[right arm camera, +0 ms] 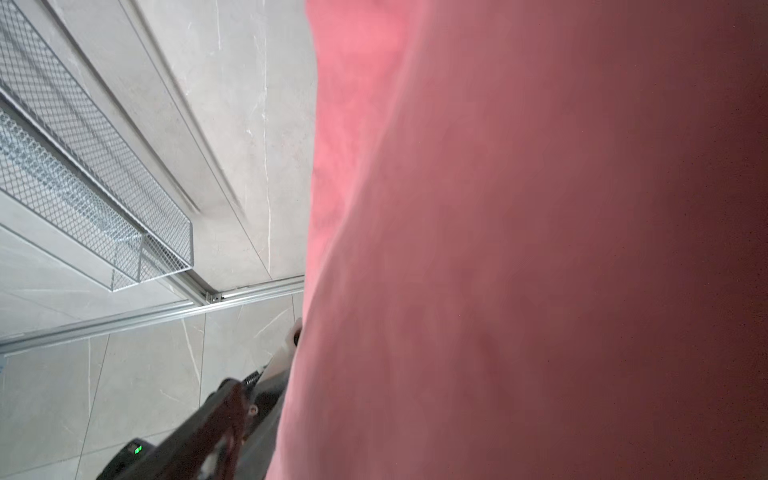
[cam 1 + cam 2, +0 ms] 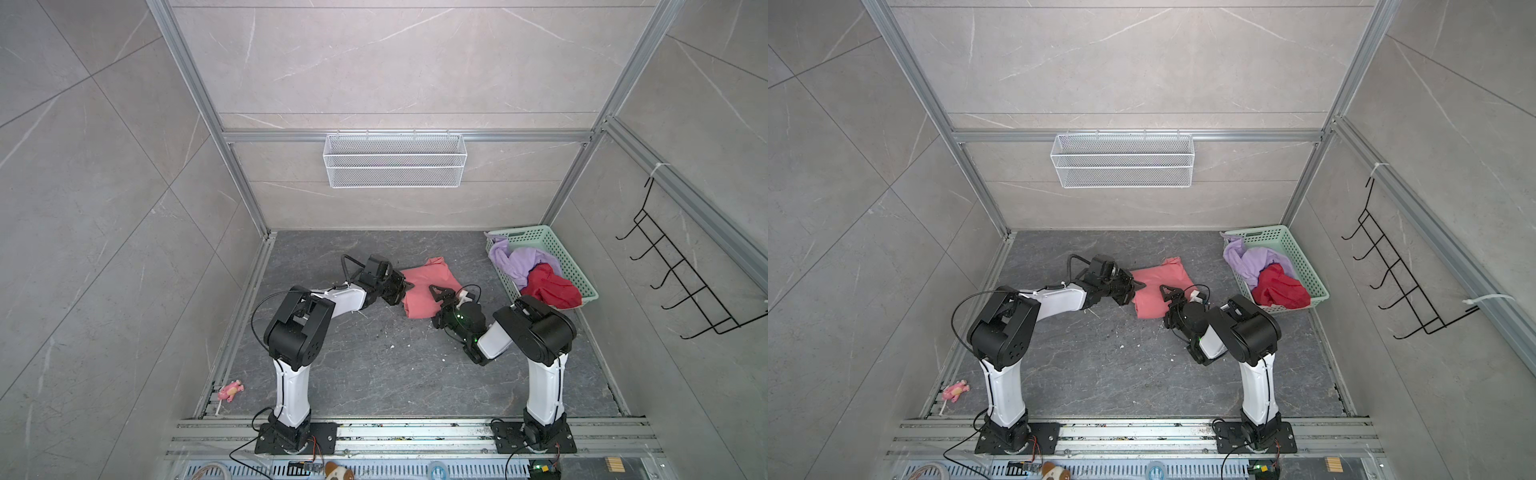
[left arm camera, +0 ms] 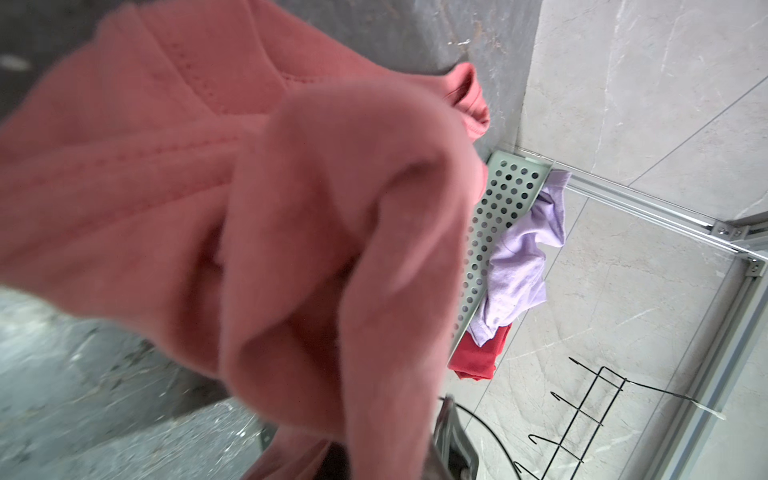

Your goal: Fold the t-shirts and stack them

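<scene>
Lying folded mid-table (image 2: pixel 374 365), the salmon-pink t-shirt (image 2: pixel 430 274) blurs across both wrist views, hiding each grip. The left gripper (image 2: pixel 408 286) is clamped on its edge. The right gripper (image 2: pixel 435 291) sits over the cloth, its jaws parted but their exact spread unclear. The lilac t-shirt (image 2: pixel 521 262) and deep-red t-shirt (image 2: pixel 552 291) are heaped in the basket (image 2: pixel 555 245).

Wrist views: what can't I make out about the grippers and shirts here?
- Right wrist view: blurred pink t-shirt fills most of the frame, hiding that arm's jaws.
- Left wrist view: the same shirt, close and blurred, hides that arm's jaws.
- In a top view, the right gripper's jaws can be seen parted, but it is too small to judge how wide.
</scene>
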You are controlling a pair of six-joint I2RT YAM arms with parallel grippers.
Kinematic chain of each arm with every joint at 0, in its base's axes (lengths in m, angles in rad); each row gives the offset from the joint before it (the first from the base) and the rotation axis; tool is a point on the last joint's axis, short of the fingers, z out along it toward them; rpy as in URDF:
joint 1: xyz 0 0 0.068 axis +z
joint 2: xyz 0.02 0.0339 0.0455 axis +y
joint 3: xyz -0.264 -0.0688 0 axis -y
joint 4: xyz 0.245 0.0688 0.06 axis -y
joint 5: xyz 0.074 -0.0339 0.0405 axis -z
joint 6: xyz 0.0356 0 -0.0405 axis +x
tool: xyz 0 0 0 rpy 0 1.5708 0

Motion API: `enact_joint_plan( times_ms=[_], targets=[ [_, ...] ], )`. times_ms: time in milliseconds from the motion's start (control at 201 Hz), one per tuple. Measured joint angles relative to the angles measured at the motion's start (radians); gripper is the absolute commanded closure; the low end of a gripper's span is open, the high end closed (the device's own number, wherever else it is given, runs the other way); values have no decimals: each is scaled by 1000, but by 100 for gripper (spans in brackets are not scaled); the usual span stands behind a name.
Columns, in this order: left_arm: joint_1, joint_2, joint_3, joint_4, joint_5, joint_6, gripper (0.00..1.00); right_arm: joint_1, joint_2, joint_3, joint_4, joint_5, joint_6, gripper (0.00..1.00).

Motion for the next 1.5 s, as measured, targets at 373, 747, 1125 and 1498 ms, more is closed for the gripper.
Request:
enact_joint_plan(
  times_ms=[373,747,1125,1498],
  targets=[
    [-3,-17,-74,14,-8,2,100,-32,12,31,-136,-24,-37,78],
    [-6,-66,-91,-82,-77,96,69,-32,-190,166,-657,-52,-235,100],
    [-6,-158,-140,-262,-179,263,37,-37,-192,256,-961,-70,-398,100],
    [-25,-246,0,-449,-233,661,35,-68,-179,396,-1224,-156,-656,100]
  ],
)
